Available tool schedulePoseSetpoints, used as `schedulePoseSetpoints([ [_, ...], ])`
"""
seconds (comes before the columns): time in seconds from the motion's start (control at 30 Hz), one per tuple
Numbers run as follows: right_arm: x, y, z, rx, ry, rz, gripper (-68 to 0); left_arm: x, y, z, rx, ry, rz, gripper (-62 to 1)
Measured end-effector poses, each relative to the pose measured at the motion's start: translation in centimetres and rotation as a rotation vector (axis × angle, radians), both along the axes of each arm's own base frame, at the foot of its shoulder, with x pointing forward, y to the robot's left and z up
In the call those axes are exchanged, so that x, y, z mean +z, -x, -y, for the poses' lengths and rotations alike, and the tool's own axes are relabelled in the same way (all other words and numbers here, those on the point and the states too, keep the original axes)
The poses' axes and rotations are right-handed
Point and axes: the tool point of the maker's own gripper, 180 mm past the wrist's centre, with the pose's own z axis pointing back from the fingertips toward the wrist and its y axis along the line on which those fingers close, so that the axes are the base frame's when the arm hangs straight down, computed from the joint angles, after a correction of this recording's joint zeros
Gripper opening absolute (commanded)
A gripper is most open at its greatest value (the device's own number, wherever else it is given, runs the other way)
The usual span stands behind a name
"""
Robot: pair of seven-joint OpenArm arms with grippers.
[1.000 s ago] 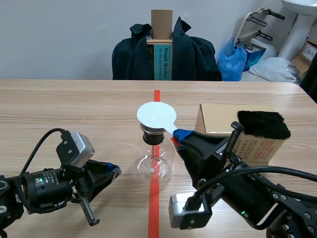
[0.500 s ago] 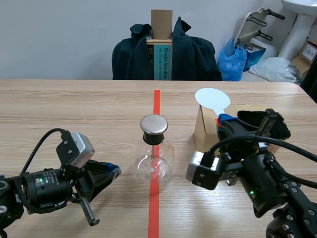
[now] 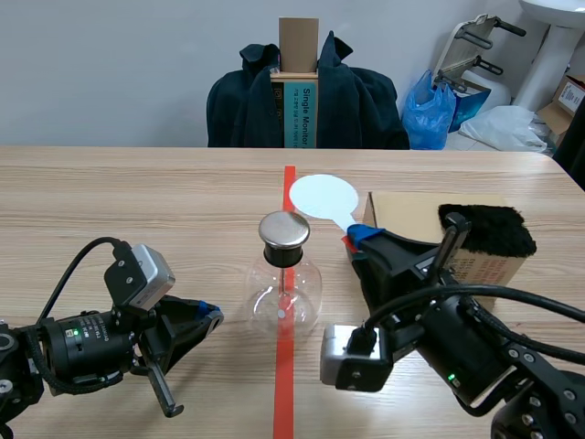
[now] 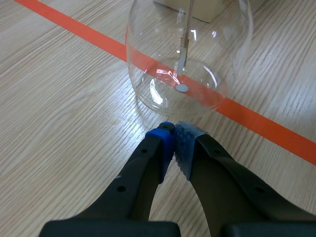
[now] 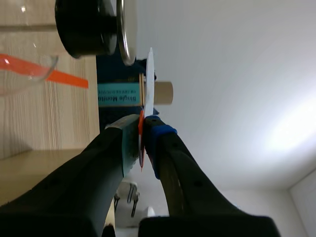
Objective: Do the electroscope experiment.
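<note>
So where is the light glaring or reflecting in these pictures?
Left wrist view: white glints on the glass flask, low on its bulb. Right wrist view: a bright glow washes the wall behind the edge-on white paddle. Scene view: the metal cap shines softly.

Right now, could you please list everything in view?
glass flask: one, clear with metal cap, centre of the table, on the tape line.
white disc: one, white, on a stalk, raised by the flask's cap.
cardboard box: one, brown, right of the flask.
furry block: one, black, at the box's right end.
jacket: one, dark, draped beyond the table's far edge.
upright carton: one, brown and teal, within the jacket.
plastic bag: one, blue, right of the jacket.
left arm: one, black, near left; jaws shut, empty.
right arm: one, black, near right; jaws shut on the disc's stalk.
</note>
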Motion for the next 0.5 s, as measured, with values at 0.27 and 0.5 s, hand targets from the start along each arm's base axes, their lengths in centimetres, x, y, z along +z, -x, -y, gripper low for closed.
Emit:
schedulePoseSetpoints([
  [0.27, 0.1, 1.1, -1.3, 0.095, 0.001, 0.004, -66.7, 0.0, 0.0, 0.0, 0.000, 0.000, 0.000, -58.1],
  [0.5, 0.1, 1.7, -1.9, 0.144, 0.002, 0.006, -66.7, 0.0, 0.0, 0.0, 0.000, -0.002, -0.002, -58.1],
])
